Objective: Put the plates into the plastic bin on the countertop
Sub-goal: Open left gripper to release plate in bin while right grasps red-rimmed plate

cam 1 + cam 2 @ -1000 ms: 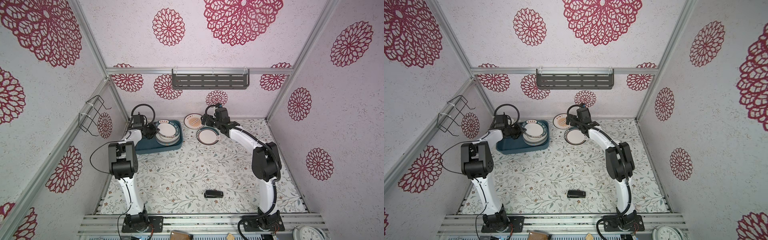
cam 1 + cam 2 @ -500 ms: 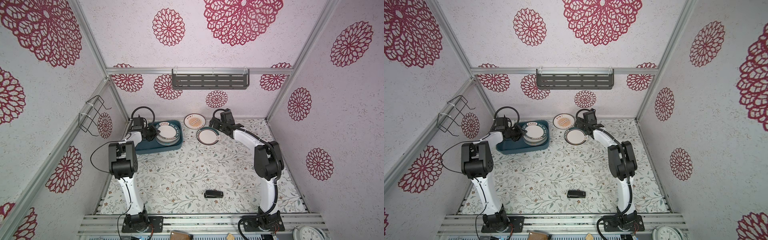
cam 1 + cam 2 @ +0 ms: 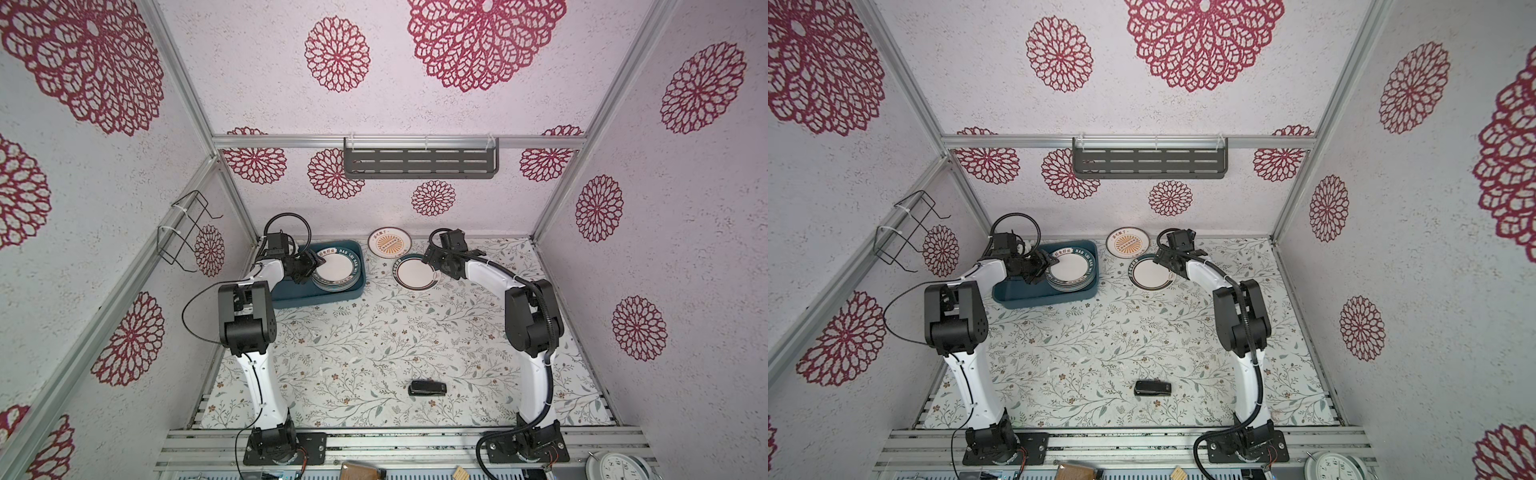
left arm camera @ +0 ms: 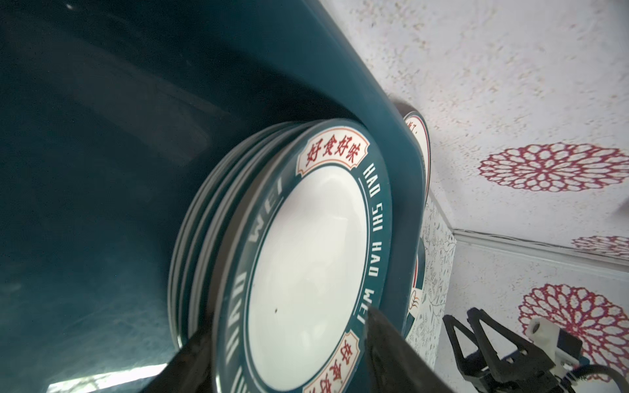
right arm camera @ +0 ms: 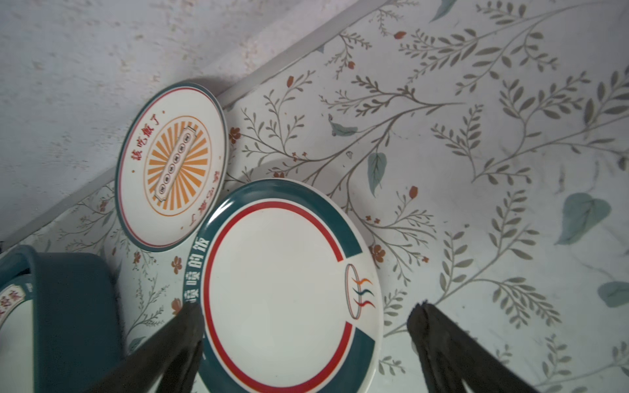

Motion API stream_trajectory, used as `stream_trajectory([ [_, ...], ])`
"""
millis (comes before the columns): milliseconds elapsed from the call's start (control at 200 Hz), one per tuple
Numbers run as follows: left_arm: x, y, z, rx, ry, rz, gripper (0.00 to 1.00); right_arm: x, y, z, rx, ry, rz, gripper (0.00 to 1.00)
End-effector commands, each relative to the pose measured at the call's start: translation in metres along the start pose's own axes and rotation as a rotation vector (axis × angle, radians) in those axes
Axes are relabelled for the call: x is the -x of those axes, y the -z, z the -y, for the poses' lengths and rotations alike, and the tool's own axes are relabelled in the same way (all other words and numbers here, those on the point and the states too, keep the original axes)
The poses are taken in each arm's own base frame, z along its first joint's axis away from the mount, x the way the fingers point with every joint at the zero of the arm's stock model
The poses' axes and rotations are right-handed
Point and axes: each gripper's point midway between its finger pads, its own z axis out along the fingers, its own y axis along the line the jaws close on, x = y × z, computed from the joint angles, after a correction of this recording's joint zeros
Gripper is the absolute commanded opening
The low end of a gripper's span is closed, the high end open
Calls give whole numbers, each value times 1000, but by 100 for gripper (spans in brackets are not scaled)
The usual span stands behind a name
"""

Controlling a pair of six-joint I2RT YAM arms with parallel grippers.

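Observation:
The teal plastic bin (image 3: 316, 297) (image 3: 1042, 299) stands at the back left of the countertop (image 3: 374, 332). Inside it lies a stack of plates (image 3: 337, 268) (image 4: 306, 255), the top one with a lettered teal rim. My left gripper (image 3: 313, 264) (image 4: 287, 321) is open, its fingers on either side of that top plate's near edge. A red-ringed plate (image 3: 415, 273) (image 5: 279, 282) lies on the countertop to the bin's right. My right gripper (image 3: 428, 259) (image 5: 306, 308) is open, low over its right rim. An orange sunburst plate (image 3: 389, 243) (image 5: 173, 163) lies by the back wall.
A small black object (image 3: 427, 387) lies near the front of the countertop. A grey slotted shelf (image 3: 419, 163) hangs on the back wall and a wire rack (image 3: 183, 232) on the left wall. A white clock (image 3: 619, 467) sits beyond the front rail.
My left gripper has opened from shut and the top plate now rests on the stack. My right gripper has shifted from beside the sunburst plate to the red-ringed plate's right rim.

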Motion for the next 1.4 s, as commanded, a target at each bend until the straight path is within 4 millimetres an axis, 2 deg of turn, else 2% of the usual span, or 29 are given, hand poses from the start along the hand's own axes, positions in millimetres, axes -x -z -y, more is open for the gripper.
stream_trajectory([
  [0, 1, 14, 6, 43, -43, -2, 74, 1, 3, 13, -65, -12, -11, 99],
  [180, 2, 26, -1, 181, -121, -4, 84, -5, -2, 14, -49, 0, -42, 98],
  [310, 8, 39, -1, 235, -147, 24, 86, -11, -10, 14, -18, -23, -74, 97],
  [420, 16, 51, 8, 238, -177, 64, 89, -14, -16, 22, -38, -52, -86, 97],
  [691, 31, 71, 35, 184, -217, 142, 91, -22, -28, 21, -23, -49, -110, 93],
  [1001, 31, 70, 42, 144, -210, 144, 91, -35, -49, 14, 28, -66, -158, 74],
  [1126, 29, 71, 52, 96, -218, 145, 92, -44, -54, 20, 11, -75, -184, 58],
  [1306, 31, 71, 58, 68, -227, 147, 92, -53, -59, 26, 18, -103, -188, 47],
  [1396, 29, 73, 61, 59, -231, 145, 92, -55, -61, 25, 38, -127, -187, 36],
])
